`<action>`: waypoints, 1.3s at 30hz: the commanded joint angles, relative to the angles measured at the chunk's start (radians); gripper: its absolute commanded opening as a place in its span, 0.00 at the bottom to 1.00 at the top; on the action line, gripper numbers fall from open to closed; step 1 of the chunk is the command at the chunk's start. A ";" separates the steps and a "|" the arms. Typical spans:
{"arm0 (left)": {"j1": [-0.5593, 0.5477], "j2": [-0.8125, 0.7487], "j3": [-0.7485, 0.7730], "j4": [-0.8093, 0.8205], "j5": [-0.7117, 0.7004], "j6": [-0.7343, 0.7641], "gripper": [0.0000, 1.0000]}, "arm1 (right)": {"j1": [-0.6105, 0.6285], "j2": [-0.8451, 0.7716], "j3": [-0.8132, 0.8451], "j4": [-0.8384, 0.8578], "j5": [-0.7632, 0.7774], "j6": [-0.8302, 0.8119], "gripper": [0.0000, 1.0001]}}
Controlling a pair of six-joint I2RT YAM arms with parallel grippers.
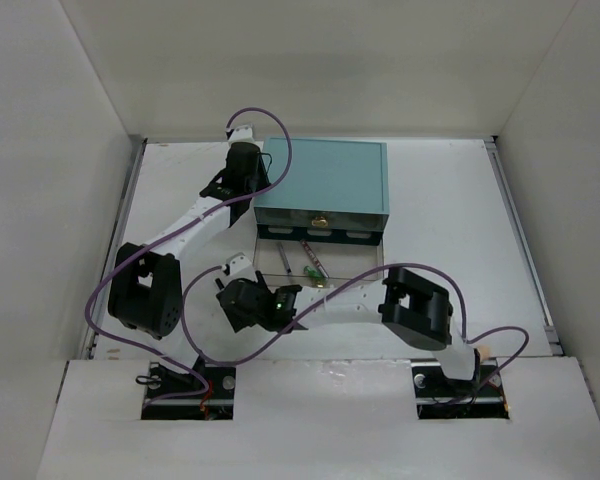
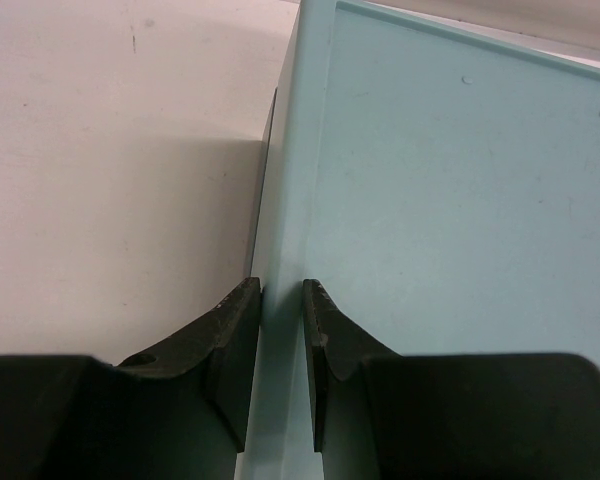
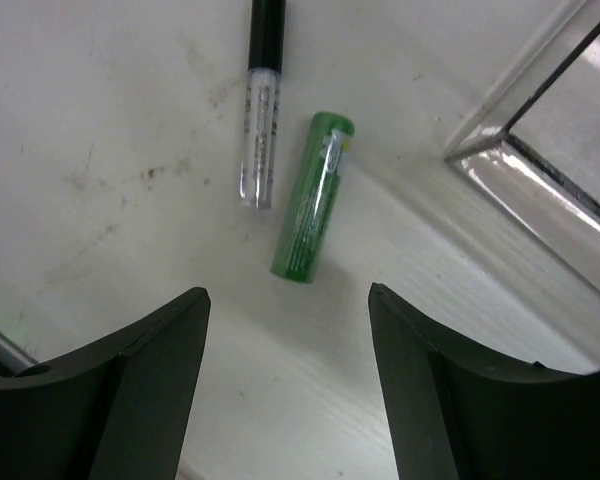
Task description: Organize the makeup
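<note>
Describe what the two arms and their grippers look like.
The left arm and right arm share white links and bulky black joint housings. Purple cables loop along both. The left gripper and right gripper have matt black, curved fingers. A green item lies in the drawer by the right wrist.

The left arm [image 1: 185,222] starts from its base at seven o'clock in the top view, bends at a black elbow near nine, and extends toward eleven. The left tool [image 2: 280,300] points downward, its jaws pinched nearly together on the edge of the teal box [image 2: 460,200]. The right arm [image 1: 345,305] starts from its base at five o'clock, folds at its elbow, and lays its forearm toward nine, with the wrist near the centre. The right tool [image 3: 288,300] hangs low over the tabletop [image 3: 100,120], jaws spread wide apart.
</note>
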 commanded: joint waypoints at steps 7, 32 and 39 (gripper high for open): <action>-0.024 0.025 -0.033 -0.222 0.030 0.023 0.08 | -0.012 0.089 0.108 -0.004 0.082 0.049 0.67; -0.014 0.034 -0.022 -0.222 0.032 0.023 0.08 | 0.045 -0.122 -0.071 -0.061 0.194 0.029 0.02; -0.018 0.034 -0.014 -0.222 0.030 0.025 0.08 | -0.039 -0.435 -0.264 0.017 0.177 -0.009 0.01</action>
